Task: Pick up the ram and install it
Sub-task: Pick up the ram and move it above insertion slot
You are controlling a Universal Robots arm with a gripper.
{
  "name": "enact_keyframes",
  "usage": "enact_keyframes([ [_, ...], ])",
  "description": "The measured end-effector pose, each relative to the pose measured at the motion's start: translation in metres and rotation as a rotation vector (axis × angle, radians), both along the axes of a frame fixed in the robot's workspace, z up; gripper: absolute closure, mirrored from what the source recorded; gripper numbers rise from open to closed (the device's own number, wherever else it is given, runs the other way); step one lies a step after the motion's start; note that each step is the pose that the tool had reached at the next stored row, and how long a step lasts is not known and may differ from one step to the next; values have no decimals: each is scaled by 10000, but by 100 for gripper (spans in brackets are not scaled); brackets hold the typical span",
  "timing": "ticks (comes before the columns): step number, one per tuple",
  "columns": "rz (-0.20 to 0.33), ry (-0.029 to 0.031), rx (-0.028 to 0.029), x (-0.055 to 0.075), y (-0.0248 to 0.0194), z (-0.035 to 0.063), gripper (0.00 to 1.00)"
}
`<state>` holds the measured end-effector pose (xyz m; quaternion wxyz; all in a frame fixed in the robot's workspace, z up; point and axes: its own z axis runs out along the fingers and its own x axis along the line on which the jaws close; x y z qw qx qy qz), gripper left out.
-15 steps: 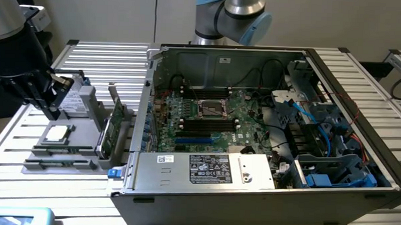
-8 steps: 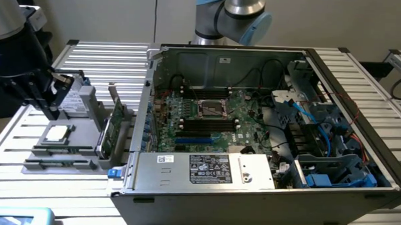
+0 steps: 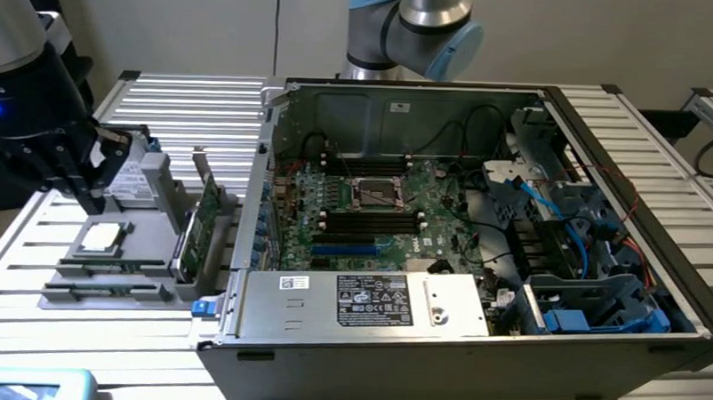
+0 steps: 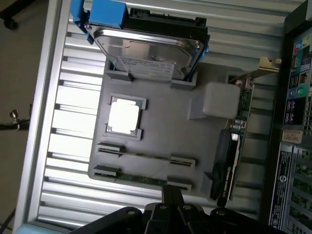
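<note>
Slatted alu tabletop [image 3: 193,105], grey parts tray [image 4: 165,126] on it, plus an open PC case [image 3: 447,345] beside the tray. Tool [image 3: 83,201] hangs over the tray, well apart from the case, which is off toward the exterior view's right of it. Tool state: closed, empty.

The ram [image 4: 141,178] stands on edge in the tray slot nearest the tool, thin green edge showing btwn the grey end holders. In the wrist view the tool tip appears right at that slot, but hovers well above it; no contact. Ram is not lifted, not in the case.

Past the ram from the tool: a 2nd slot pair, then the CPU [image 4: 124,116] in its square pocket, then the hard drive [image 4: 151,48] w/ blue caddy at the tray's far end. Expansion card [image 4: 228,165] stands on edge along the tray side nearest the case, off to one side of the tool. Inside the case the motherboard [image 3: 434,198] lies exposed, cables around it.
</note>
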<state>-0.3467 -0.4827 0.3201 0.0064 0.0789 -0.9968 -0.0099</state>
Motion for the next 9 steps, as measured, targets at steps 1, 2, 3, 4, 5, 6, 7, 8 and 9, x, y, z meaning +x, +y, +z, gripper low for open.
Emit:
enact_keyframes([
  [1,173,0,1,0,0,-3,89],
  [2,359,-1,1,0,0,-6,89],
  [3,538,0,2,0,0,-8,89],
  [4,718,0,3,0,0,-11,89],
  [5,915,0,3,0,0,-14,89],
  [6,1083,0,4,0,0,-17,89],
  [7,1269,0,6,0,0,-20,89],
  [8,1448,0,6,0,0,-23,89],
  [9,1634,0,6,0,0,-25,89],
])
